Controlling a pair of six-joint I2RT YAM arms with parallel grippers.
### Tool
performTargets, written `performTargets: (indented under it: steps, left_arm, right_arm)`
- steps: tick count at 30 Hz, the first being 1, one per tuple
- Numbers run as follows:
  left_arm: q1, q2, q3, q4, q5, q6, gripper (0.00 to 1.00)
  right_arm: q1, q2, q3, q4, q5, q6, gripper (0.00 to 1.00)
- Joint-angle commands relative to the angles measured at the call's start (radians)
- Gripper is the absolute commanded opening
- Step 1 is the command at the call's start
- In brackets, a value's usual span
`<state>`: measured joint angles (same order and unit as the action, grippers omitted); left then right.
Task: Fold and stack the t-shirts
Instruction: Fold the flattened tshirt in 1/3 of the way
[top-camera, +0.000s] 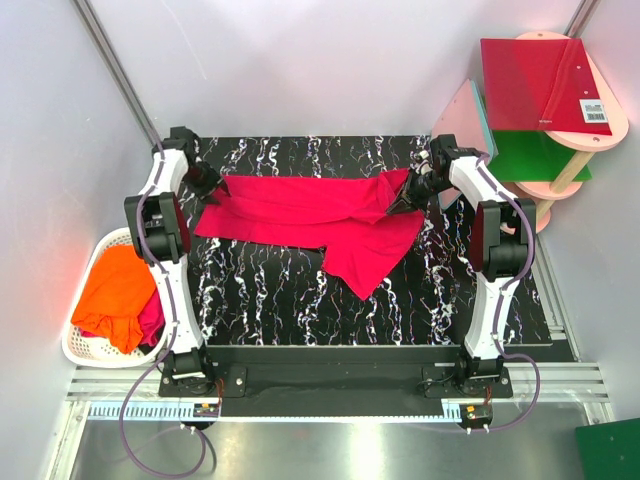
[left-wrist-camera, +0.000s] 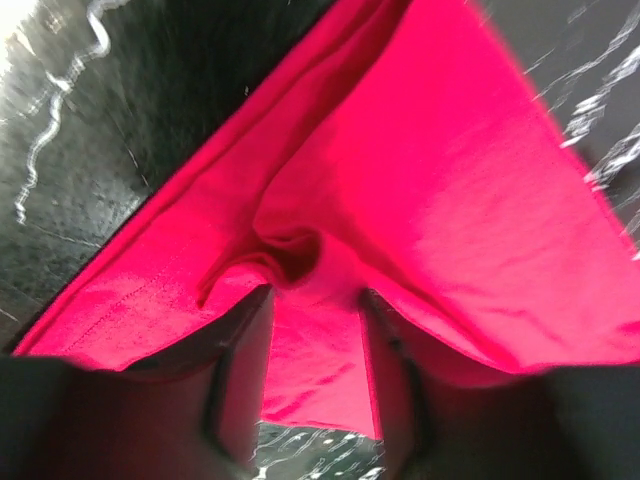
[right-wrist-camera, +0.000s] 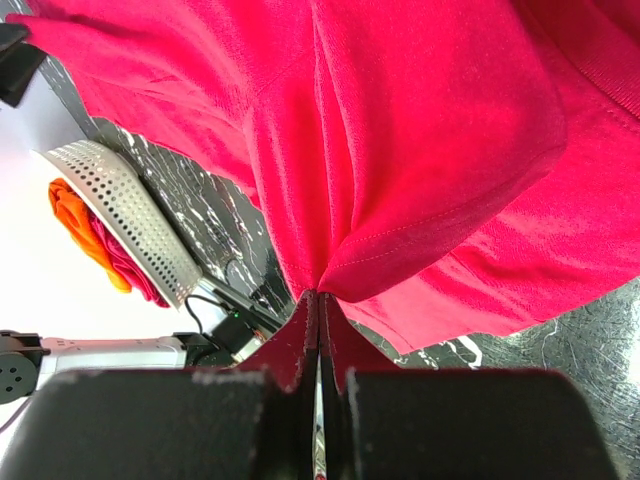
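A crimson t-shirt lies spread across the far half of the black marbled table, one flap hanging toward the front right. My left gripper is at the shirt's left end. In the left wrist view its fingers stand apart with the red cloth lying beyond and below the bare tips, not held. My right gripper is at the shirt's right end. Its jaws are pressed together on a gathered fold of the t-shirt, pinched at the right gripper.
A white perforated basket stands off the table's left edge with an orange t-shirt and some crimson cloth in it; the basket also shows in the right wrist view. At back right are a red board, a green board and a pink board.
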<state>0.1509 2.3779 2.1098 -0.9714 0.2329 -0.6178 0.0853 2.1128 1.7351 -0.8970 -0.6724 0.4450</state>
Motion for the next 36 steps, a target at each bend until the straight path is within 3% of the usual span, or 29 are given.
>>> performTargets:
  steps: [1,2,6,10,12,17,18,19,20,22,23,27,29,32,36]
  left_arm:
    - [-0.014,-0.077,-0.057,0.013,-0.062,0.030,0.57]
    - [-0.014,-0.097,-0.069,0.014,-0.075,0.035,0.64]
    - [-0.017,-0.166,-0.152,0.014,-0.147,0.052,0.75]
    - [-0.017,-0.236,-0.211,0.034,-0.202,0.082,0.77]
    - [-0.017,-0.266,-0.232,0.048,-0.205,0.093,0.86]
    - [-0.014,-0.298,-0.269,0.056,-0.231,0.109,0.84]
    - [-0.014,-0.299,-0.274,0.057,-0.228,0.112,0.79]
    - [-0.016,-0.293,-0.277,0.059,-0.230,0.112,0.57]
    - [-0.016,-0.289,-0.284,0.057,-0.230,0.110,0.43]
    - [-0.016,-0.270,-0.290,0.059,-0.256,0.105,0.02]
    - [-0.016,-0.261,-0.287,0.056,-0.250,0.105,0.00]
    - [-0.016,-0.221,-0.278,0.057,-0.199,0.099,0.11]
    - [-0.016,-0.206,-0.267,0.057,-0.190,0.098,0.23]
    - [-0.014,-0.181,-0.243,0.056,-0.172,0.096,0.34]
    - [-0.016,-0.152,-0.224,0.057,-0.153,0.099,0.39]
  right_arm:
    - [0.005,0.007,0.037,-0.020,-0.003,-0.019,0.00]
    - [0.004,0.007,0.037,-0.020,-0.003,-0.019,0.00]
    - [0.004,0.012,0.046,-0.020,-0.003,-0.020,0.00]
    - [0.004,0.021,0.052,-0.020,-0.006,-0.019,0.00]
    - [0.005,0.027,0.053,-0.020,-0.010,-0.019,0.00]
    - [0.005,0.035,0.058,-0.022,-0.009,-0.020,0.00]
    - [0.004,0.036,0.058,-0.020,-0.009,-0.017,0.00]
    - [0.005,0.038,0.058,-0.020,-0.007,-0.019,0.00]
    - [0.004,0.039,0.058,-0.020,-0.009,-0.019,0.00]
    - [0.005,0.041,0.060,-0.020,-0.007,-0.015,0.00]
    - [0.005,0.041,0.060,-0.022,-0.006,-0.015,0.00]
    - [0.004,0.045,0.064,-0.020,-0.003,-0.014,0.00]
    - [0.005,0.042,0.066,-0.020,-0.001,-0.012,0.00]
    - [0.004,0.044,0.066,-0.019,0.000,-0.009,0.00]
    - [0.004,0.042,0.064,-0.019,0.005,-0.011,0.00]
